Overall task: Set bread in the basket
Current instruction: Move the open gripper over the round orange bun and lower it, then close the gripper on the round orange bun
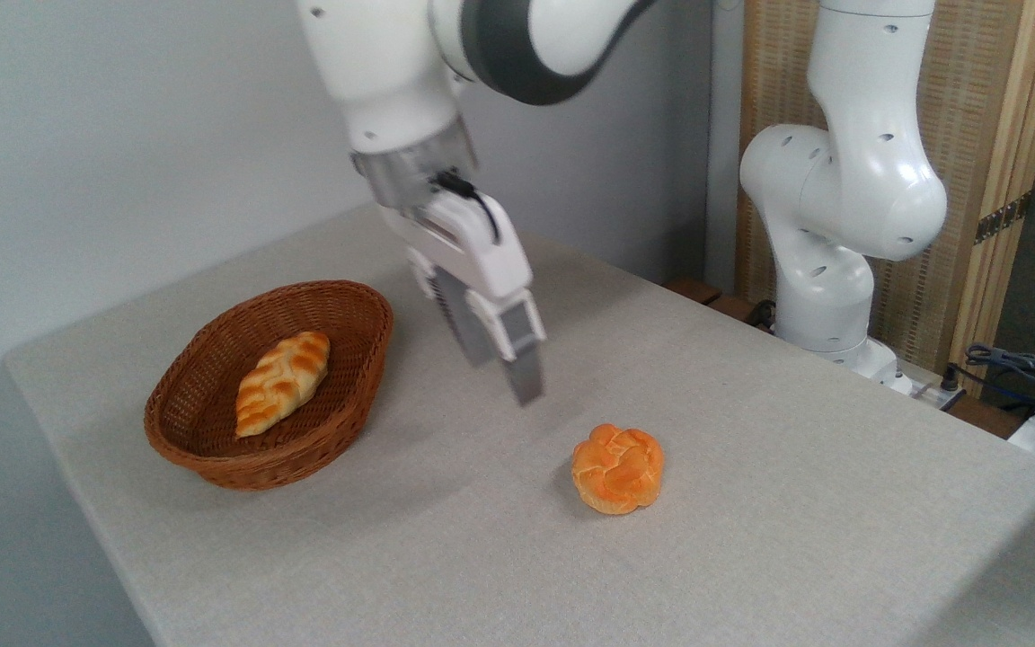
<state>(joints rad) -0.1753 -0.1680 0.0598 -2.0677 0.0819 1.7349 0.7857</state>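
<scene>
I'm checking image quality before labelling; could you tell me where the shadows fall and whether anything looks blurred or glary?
Fixed camera: soft, even light; the bun casts a faint shadow to its left, the basket a diffuse one to its lower right on the table. The pincer fingertips look slightly soft, perhaps motion blur. No strong glare; mild sheen on the white arm.
</scene>
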